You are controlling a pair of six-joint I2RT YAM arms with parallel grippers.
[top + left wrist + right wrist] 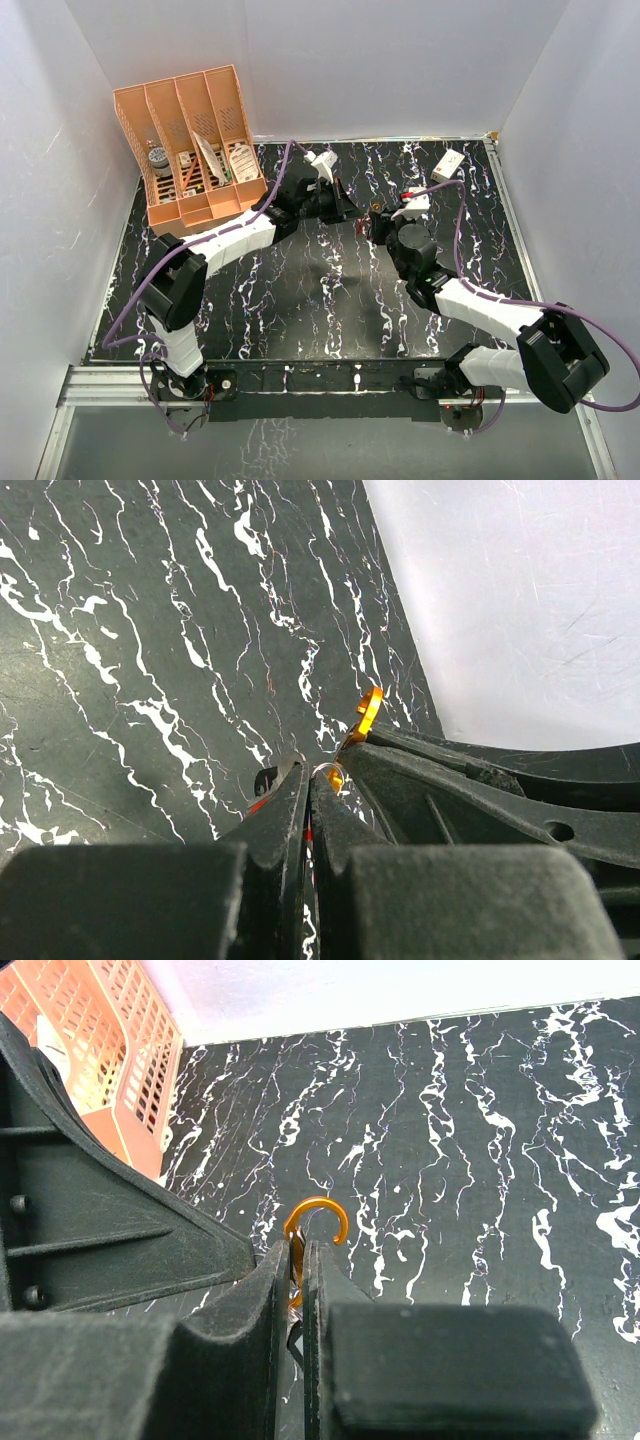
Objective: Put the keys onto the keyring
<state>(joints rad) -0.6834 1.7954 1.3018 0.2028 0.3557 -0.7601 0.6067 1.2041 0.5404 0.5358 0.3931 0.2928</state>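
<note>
My left gripper [308,776] is shut on the red-headed key [309,830], which shows only as a red sliver between the jaws. My right gripper [297,1247] is shut on the gold keyring [318,1218], whose open hook sticks up past the fingertips. In the left wrist view the keyring [368,710] juts from the right gripper's fingers [450,780], right at my left fingertips, with a thin silvery loop beside it. In the top view the two grippers meet tip to tip, left [347,211], right [374,226], above the mat's middle back. I cannot make out the plain silvery key.
An orange slotted organizer [190,150] with small items stands at the back left. A white box with a red mark [447,163] lies at the back right. The black marbled mat [300,300] is walled in by white panels.
</note>
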